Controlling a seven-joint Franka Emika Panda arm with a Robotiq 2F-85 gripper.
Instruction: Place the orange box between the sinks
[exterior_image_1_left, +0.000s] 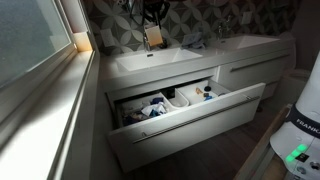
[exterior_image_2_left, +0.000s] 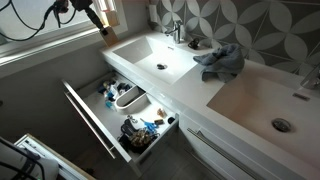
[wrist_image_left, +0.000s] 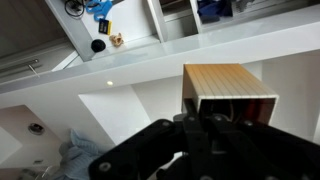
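Observation:
The orange box (wrist_image_left: 222, 82) is a ribbed orange-brown carton held in my gripper (wrist_image_left: 205, 122), whose dark fingers are closed around its near end in the wrist view. In both exterior views the box (exterior_image_1_left: 153, 38) (exterior_image_2_left: 101, 20) hangs under the gripper (exterior_image_1_left: 152, 24) (exterior_image_2_left: 95, 13), above the sink basin nearer the window. One sink basin (exterior_image_2_left: 160, 62) lies just below it. The second basin (exterior_image_2_left: 272, 118) is further along the counter. A blue-grey cloth (exterior_image_2_left: 221, 62) lies on the strip between the two sinks.
The drawer (exterior_image_1_left: 190, 118) under the vanity stands open, full of toiletries (exterior_image_2_left: 135, 125). Faucets (exterior_image_2_left: 177, 30) (exterior_image_1_left: 220, 33) rise at the back of the counter. The window ledge (exterior_image_1_left: 50, 100) runs along one side. A robot base with a green light (exterior_image_1_left: 298, 152) stands near the drawer.

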